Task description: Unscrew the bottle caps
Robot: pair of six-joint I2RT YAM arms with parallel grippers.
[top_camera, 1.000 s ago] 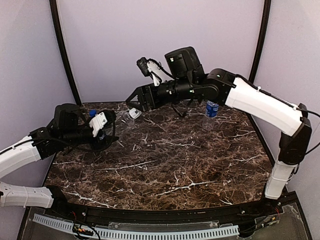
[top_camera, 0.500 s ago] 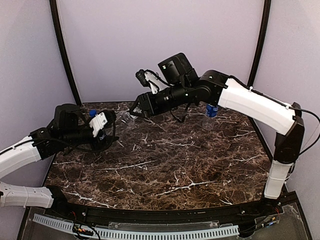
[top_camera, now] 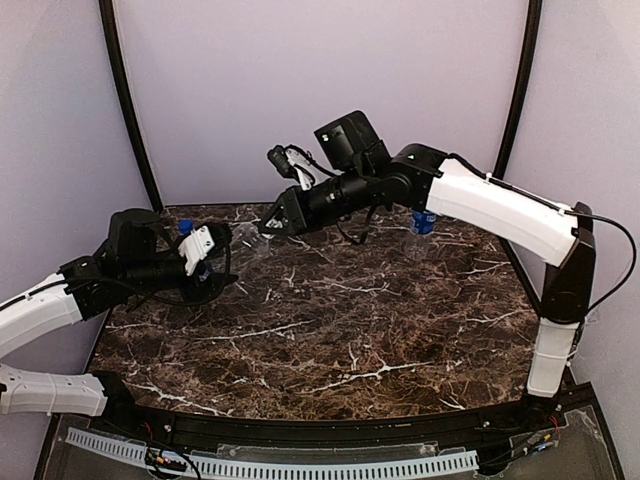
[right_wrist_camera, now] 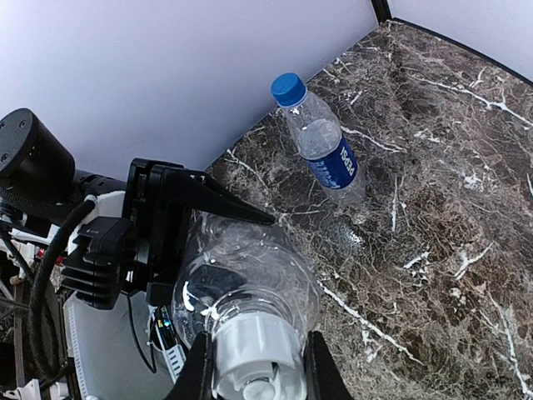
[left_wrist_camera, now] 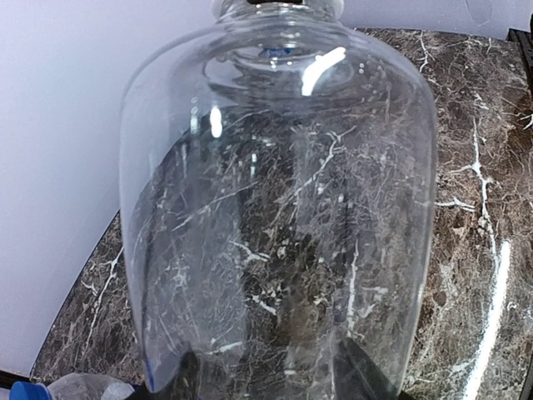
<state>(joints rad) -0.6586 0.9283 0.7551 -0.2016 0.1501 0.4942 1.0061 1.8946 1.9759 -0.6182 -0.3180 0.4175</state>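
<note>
Your left tool [left_wrist_camera: 271, 383] pinches the round, unlabelled clear plastic bottle [left_wrist_camera: 275, 192] by its body, holding it roughly level over the back left of the dark marbled worktop [top_camera: 330, 330]. Your right tool [right_wrist_camera: 255, 379] is pressed together on that bottle's white plastic screw cap [right_wrist_camera: 248, 346]. A blue-labelled clear bottle with a dark blue cap [right_wrist_camera: 321, 142] stands on the worktop nearby, close to the wall.

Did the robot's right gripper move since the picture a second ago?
Yes. In the top view the right gripper dropped slightly, from level with the marble table's back edge to just below it, closing on the round white plastic screw cap.
</note>
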